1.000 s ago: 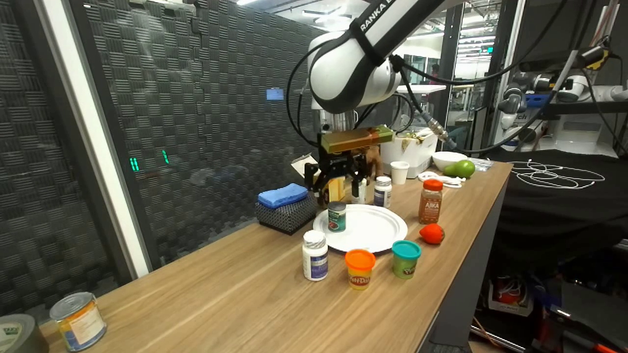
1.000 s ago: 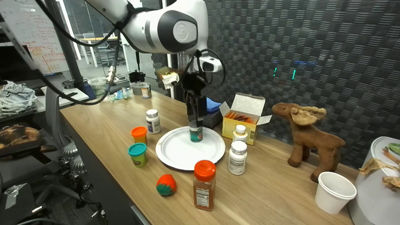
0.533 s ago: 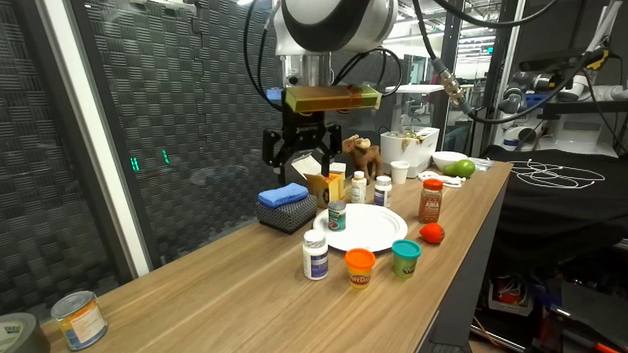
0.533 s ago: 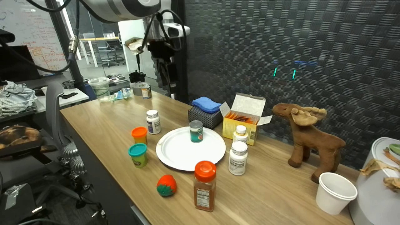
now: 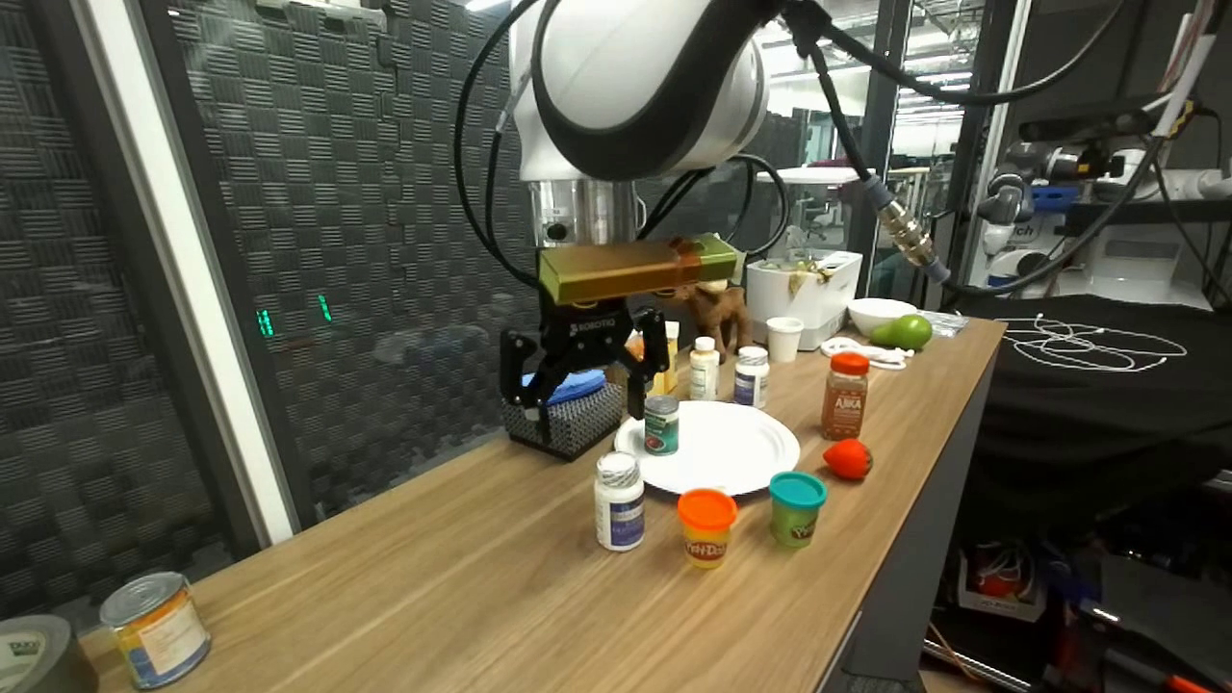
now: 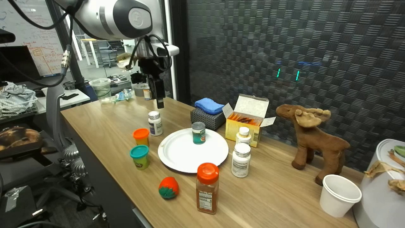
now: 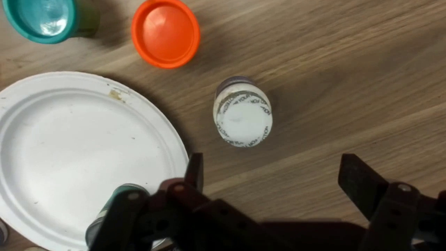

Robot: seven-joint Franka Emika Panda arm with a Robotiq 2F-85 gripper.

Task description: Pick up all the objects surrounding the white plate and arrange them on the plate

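Partly, the spread hand (image 7: 271, 167) blocks the wrist view of the green can (image 7: 107, 209) on the plate (image 7: 80, 146).

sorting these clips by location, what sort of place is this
Probably a robotics lab or office: a flat whiteboard lettered in red, dark grey textured wall panels, and what looks like a second, jointed grey robot arm in the background.

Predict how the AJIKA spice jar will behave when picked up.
The AJIKA spice jar stands tall and narrow, so a sideways bump could tip it. Clear and straight-sided, it seems stiff. The reddish-brown contents probably add weight.
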